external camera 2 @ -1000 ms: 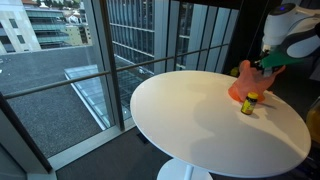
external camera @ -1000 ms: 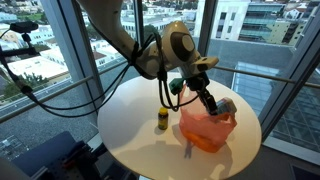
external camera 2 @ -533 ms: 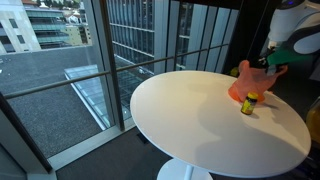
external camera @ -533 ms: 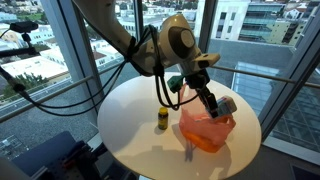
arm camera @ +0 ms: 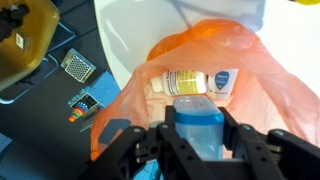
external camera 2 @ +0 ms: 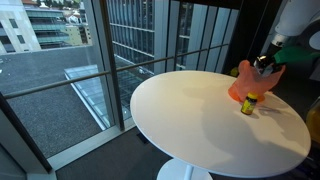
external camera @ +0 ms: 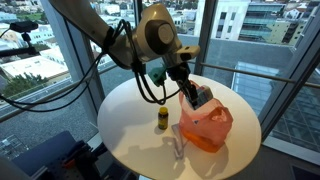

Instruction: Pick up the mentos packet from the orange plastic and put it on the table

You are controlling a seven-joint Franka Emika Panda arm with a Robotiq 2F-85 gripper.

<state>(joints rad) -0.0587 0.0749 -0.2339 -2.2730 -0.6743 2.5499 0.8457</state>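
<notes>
My gripper (arm camera: 197, 128) is shut on the mentos packet (arm camera: 196, 125), a pale blue box with a darker blue band, and holds it just inside the crumpled orange plastic (arm camera: 265, 90). In an exterior view the gripper (external camera: 197, 99) with the packet (external camera: 202, 98) hangs at the left rim of the orange plastic (external camera: 207, 127) on the round white table (external camera: 135, 125). A white bottle with a blue label (arm camera: 200, 80) lies inside the plastic. In an exterior view the orange plastic (external camera 2: 243, 82) is at the table's far side (external camera 2: 200, 120), the arm mostly cut off.
A small dark bottle with a yellow cap (external camera: 162, 120) stands left of the orange plastic; it also shows in an exterior view (external camera 2: 250, 103). A yellow object (arm camera: 25, 45) sits at the wrist view's top left. Glass walls and railings surround the table.
The arm has swung left and lifted; the gripper with the packet moved from over the plastic's middle toward its left rim. The plastic shifted shape slightly.
</notes>
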